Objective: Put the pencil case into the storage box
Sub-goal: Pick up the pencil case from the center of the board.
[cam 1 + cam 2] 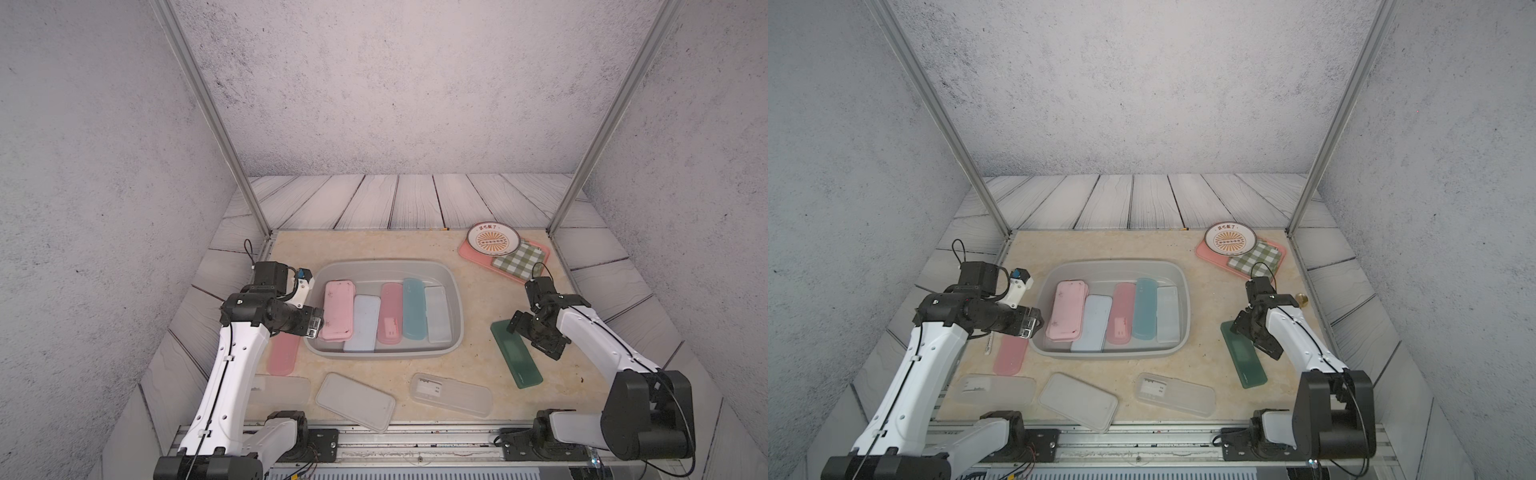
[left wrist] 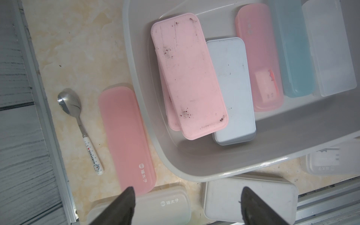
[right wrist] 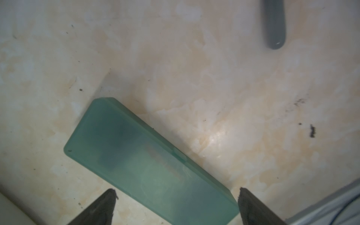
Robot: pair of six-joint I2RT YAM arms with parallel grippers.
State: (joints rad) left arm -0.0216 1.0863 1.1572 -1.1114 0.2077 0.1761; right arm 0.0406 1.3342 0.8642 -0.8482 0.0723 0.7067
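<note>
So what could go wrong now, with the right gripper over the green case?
1. The green case lies slantwise under the open right gripper; closing may twist it or let it slip.
2. The box is crowded, so the case may land on the cases inside or lean on the rim.

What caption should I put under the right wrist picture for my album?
Open right pincer above a green pencil case lying on the beige table.
</note>
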